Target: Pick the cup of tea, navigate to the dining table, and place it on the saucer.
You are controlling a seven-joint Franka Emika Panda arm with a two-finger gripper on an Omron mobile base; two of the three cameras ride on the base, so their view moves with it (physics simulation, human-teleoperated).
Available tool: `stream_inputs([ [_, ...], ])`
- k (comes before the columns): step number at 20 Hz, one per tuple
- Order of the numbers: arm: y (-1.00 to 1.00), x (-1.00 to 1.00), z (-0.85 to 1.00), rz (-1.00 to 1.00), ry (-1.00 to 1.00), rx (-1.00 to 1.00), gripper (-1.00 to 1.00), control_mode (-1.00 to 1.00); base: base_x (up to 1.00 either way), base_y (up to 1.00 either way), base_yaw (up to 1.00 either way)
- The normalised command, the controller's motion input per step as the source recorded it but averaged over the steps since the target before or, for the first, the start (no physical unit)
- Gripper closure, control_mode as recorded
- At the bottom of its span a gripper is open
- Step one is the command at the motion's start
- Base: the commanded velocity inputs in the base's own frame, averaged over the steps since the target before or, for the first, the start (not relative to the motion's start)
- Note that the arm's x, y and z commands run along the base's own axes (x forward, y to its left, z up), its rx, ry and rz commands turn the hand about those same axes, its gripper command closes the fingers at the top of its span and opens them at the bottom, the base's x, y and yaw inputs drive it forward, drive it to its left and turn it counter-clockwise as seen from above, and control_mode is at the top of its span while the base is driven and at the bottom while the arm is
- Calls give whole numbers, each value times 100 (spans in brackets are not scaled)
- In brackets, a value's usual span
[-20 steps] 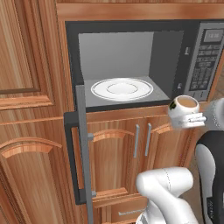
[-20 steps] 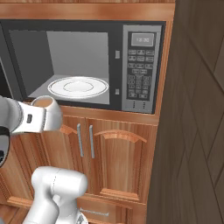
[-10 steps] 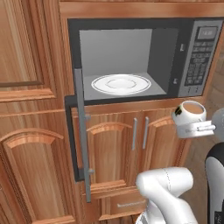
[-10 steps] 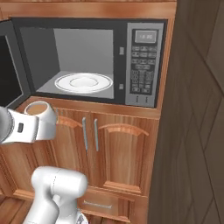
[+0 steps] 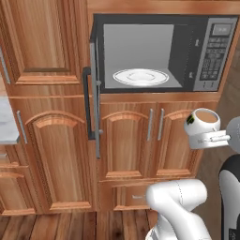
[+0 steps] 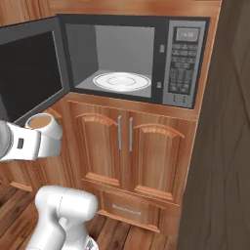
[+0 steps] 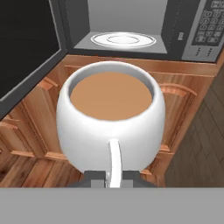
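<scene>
Room: wall of brown wooden cabinets (image 5: pixel 56 154), plank floor below; a pale counter edge at left in the left base view.
Microwave: built in above the lower doors (image 6: pixel 132 61), door (image 5: pixel 93 93) swung open to the left, keypad at right.
Plate: large white round plate (image 5: pixel 140 76) alone inside the cavity, far from the cup.
Arm: white links low in both base views; the hand reaches out in front of the lower cabinet doors, below the microwave opening.
Gripper: gripper (image 7: pixel 114 177) sits at the near side of the cup, at its handle; jaws closed narrow, holding the cup there.
Cup of tea: cup of tea (image 5: pixel 202 125) held upright in the air, clear of the cabinets, brown liquid level and well up the bowl; dark green mark on its left side in the left base view.
Handling (judgement): light, stiff, smooth-glazed, breakable. Liquid is the risk; it probably slops on any tilt or sharp turn of the base.
Hold (judgement): handle grip looks narrow, so keep the cup level while driving.
Stage (judgement): pick done; drive to the table and placing remain.
</scene>
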Motion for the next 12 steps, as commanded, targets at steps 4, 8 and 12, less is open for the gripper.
stream_inputs([
  [4,0,0,0,0,0,0,100,100,-68,0,35],
  [8,0,0,0,0,0,0,100,100,-72,1,39],
  [12,0,0,0,0,0,0,100,100,-58,13,43],
])
